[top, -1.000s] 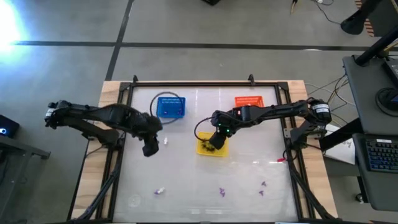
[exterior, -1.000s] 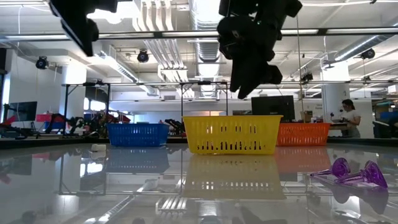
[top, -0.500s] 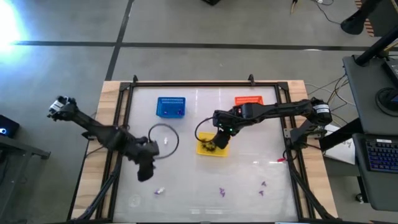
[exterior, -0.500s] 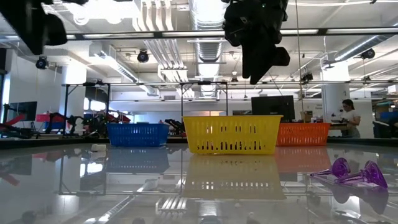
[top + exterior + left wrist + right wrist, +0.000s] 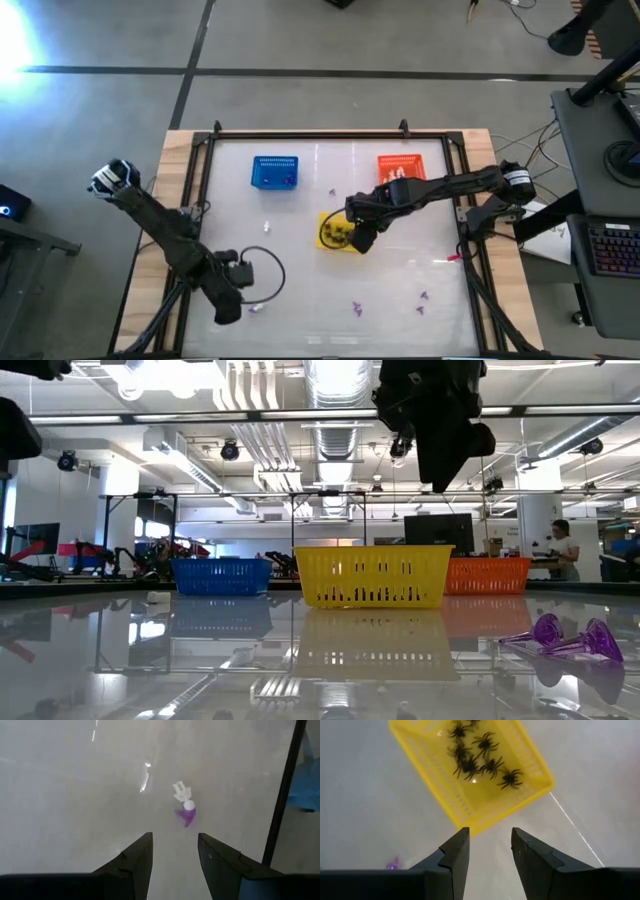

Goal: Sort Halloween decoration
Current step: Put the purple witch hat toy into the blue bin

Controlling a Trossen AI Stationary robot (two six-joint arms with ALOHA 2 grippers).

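The open, empty left hand (image 5: 172, 862) is being held above a white-and-purple trinket (image 5: 184, 806) near the counter's front edge, seemingly for pickup, while the right hand (image 5: 490, 852), likewise open and empty, is being kept just beside the yellow basket (image 5: 435, 785) of black spiders (image 5: 479, 756).

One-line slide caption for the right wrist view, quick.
Right gripper, fingers open and empty, hovers beside the yellow basket holding black spiders.

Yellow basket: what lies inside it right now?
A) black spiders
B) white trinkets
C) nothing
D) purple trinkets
A: the right wrist view shows several black spiders lying on the floor of the yellow basket, with no purple or white pieces among them.
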